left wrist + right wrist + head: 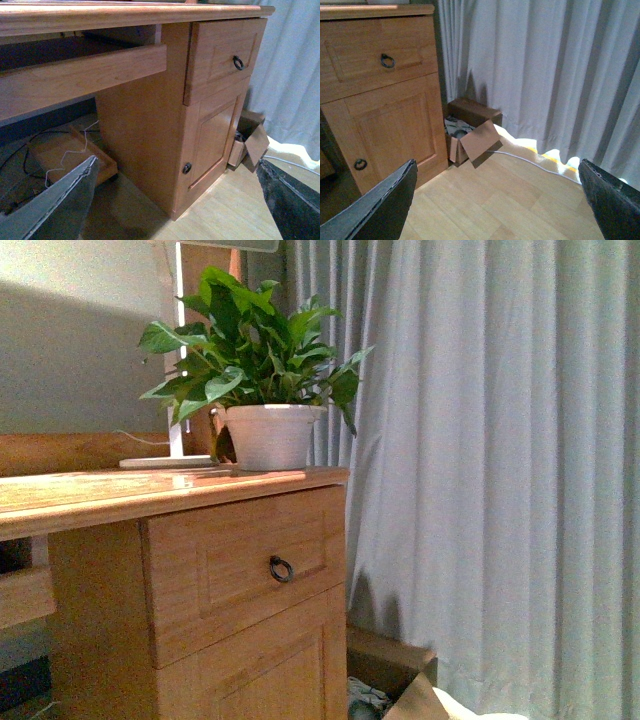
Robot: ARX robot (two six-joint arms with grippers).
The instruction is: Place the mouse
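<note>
Wooden desk (150, 490) with a potted plant (262, 390) on top, grey curtain (480, 460) to its right. Left gripper (175, 200) and right gripper (497, 200) both spread wide, empty, fingertips cropped. Mouse in no view.

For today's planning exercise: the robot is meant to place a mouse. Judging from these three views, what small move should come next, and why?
Probably raise and turn a wrist camera toward the desk top to look for the mouse, which shows in no view. Both the left gripper and right gripper hang open and empty near the floor, facing the drawer, cabinet door and cardboard box. Only the potted plant and a white desk lamp show on top.
</note>
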